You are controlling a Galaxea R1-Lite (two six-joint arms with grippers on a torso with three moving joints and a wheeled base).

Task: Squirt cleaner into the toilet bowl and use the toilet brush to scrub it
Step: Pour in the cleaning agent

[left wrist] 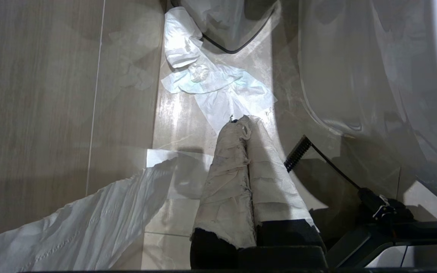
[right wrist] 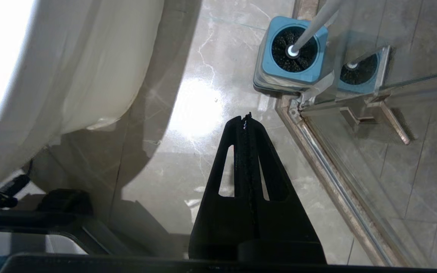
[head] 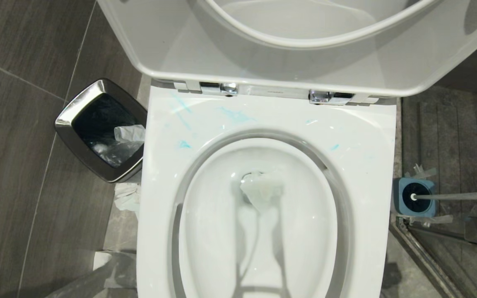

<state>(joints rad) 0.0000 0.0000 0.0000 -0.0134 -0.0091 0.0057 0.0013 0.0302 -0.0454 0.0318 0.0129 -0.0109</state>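
Note:
The white toilet bowl (head: 168,174) fills the head view, its seat and lid raised. Thin turquoise smears of cleaner (head: 235,116) streak the back of the rim. A wad of paper (head: 263,188) lies at the drain. The toilet brush (head: 462,195) stands in its square blue holder (head: 400,194) on the floor to the right; the same holder (right wrist: 275,72) shows in the right wrist view. My right gripper (right wrist: 246,118) hangs shut and empty over the floor short of the holder. My left gripper (left wrist: 241,120), fingers wrapped in white paper, is shut over the floor left of the bowl.
A square steel bin (head: 73,120) with black liner stands left of the bowl, crumpled tissue (left wrist: 203,76) on the floor by it. A plastic sheet (left wrist: 70,227) lies near the left gripper. A glass shower door with a metal frame (right wrist: 336,174) runs close beside the brush holder.

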